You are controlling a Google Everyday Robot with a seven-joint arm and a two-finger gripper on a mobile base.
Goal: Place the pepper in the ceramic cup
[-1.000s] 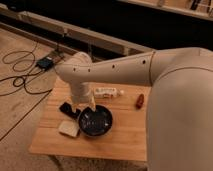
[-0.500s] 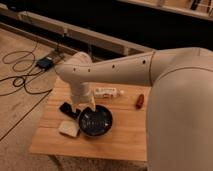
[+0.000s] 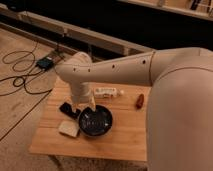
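Your robot's arm (image 3: pixel 120 70) comes in from the right as a thick pale limb and runs leftward above the far half of the wooden counter (image 3: pixel 122 142). It bends at a rounded elbow over the far-left corner. From that bend the last segment drops almost straight down, tilting slightly to the right as it goes.

The gripper (image 3: pixel 88 105) hangs at the end of that segment, just at the far-left rim of the dark round bowl (image 3: pixel 96 123). The gripper is partly open and not holding anything.

The pepper (image 3: pixel 140 101) lies flat on the counter at the right, well apart from the gripper. It is close beside the edge of the arm's bulky upper part. Its long axis runs far to near, and the near end leans a little to the left. It is dark red-brown and untouched.

Left of the pepper, a white oblong bottle (image 3: pixel 106 92) lies on its side along the left-right line, just right of the descending arm segment.

A flat black object (image 3: pixel 68 109) sits left of the bowl, and a pale squarish block (image 3: pixel 69 129) rests nearer you, just beside the bowl's left edge.
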